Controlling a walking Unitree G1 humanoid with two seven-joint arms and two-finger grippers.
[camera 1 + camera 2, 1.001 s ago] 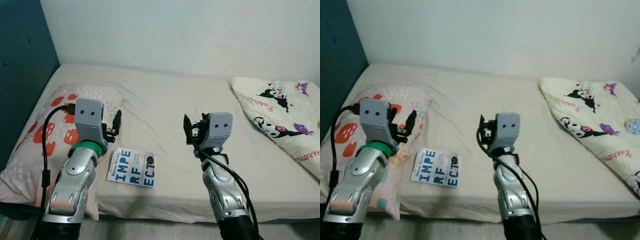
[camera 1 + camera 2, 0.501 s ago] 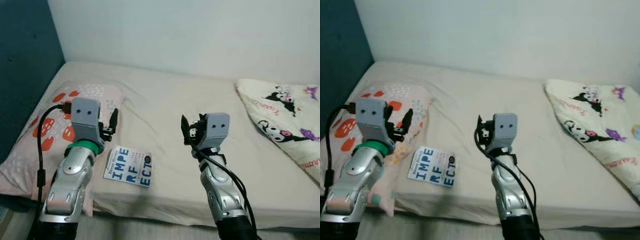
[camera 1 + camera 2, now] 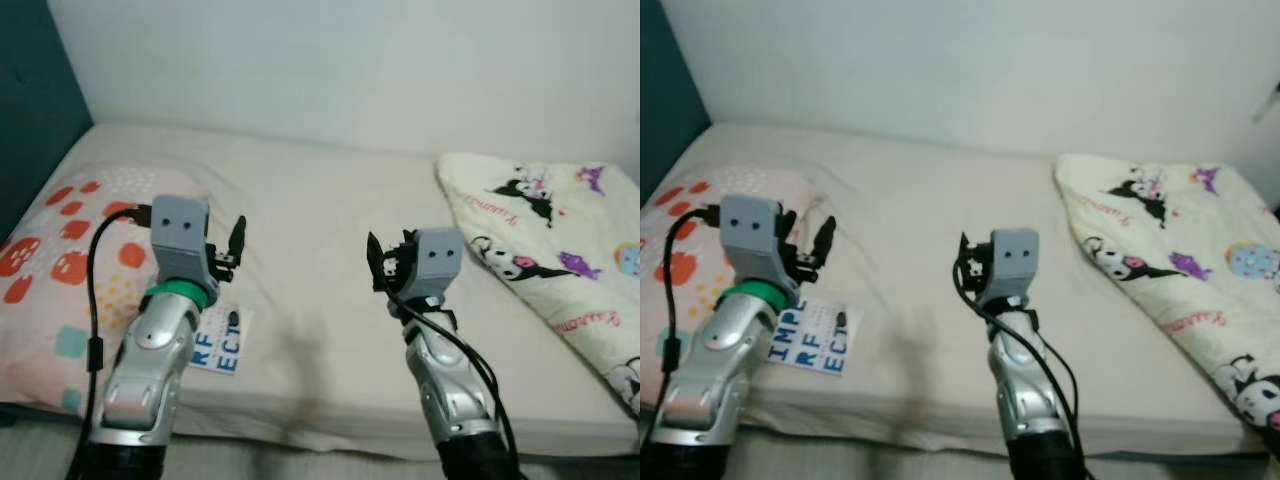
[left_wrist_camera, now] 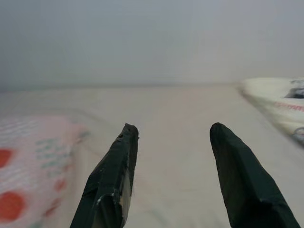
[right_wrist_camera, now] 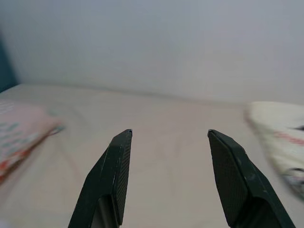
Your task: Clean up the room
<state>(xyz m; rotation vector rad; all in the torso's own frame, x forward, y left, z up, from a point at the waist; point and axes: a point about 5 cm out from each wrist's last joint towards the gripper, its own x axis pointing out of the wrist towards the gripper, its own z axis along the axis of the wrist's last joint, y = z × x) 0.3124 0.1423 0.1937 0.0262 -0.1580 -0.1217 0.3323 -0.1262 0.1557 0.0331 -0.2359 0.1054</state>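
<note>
A white book with big blue letters [image 3: 221, 352] lies on the bed near its front edge, partly hidden behind my left arm. A pink pillow with red and green spots [image 3: 62, 262] lies at the bed's left end. A cream blanket with cartoon prints [image 3: 560, 250] is bunched at the right. My left gripper [image 4: 172, 142] is open, held above the bed just beyond the book. My right gripper [image 5: 167, 142] is open too, hovering over the middle of the mattress with nothing between its fingers.
The bed [image 3: 320, 220] has a beige sheet and runs back to a white wall [image 3: 350, 70]. A dark blue headboard [image 3: 30, 90] stands at the left. A strip of floor shows below the mattress's front edge.
The camera has swung to the right: the pillow and book now sit further left in view, and more of the blanket shows. Both grippers have moved a little sideways, still open.
</note>
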